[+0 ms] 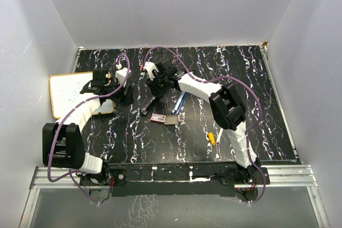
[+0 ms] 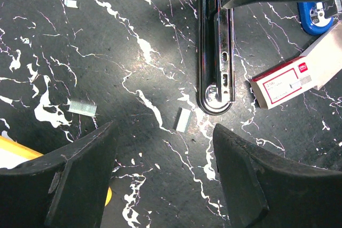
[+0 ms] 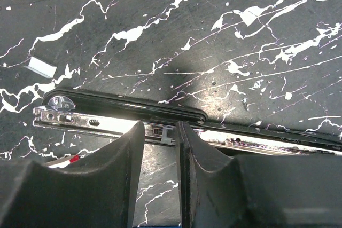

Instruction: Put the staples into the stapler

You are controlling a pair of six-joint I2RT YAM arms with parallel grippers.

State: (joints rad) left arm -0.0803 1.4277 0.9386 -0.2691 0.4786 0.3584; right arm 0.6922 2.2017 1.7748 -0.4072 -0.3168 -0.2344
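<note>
- Jaws of the left gripper stand wide apart with nothing between them; only bare marbled surface and one loose staple strip show in the gap, and the strip lies flat on the table, untouched.
- Jaws of the right gripper are parted by a slim gap and hang right over the stapler's chrome rail. A small pale bit sits at the fingertips; whether it is pinched I cannot tell.
- Black white-veined table carries everything, with both arms reaching toward its middle from the near edge.
- White board with a yellow rim lies at the left edge, partly under the left arm.
- Opened stapler lies left of the table's centre. Its black base and chrome magazine lie side by side, and the rounded end points toward the left gripper.
- A second, blue stapler lies near the centre, just right of the right gripper.
- Short yellow object and thin white stick lie nearer the near edge, beside the right arm.
- Red-and-white staples box lies flat near the stapler's rounded end, close to it but apart, toward the near edge from the grippers. Its tan tray is slid partly out on the right side.
- Two more loose strips lie scattered toward the left edge, well apart from the stapler.
</note>
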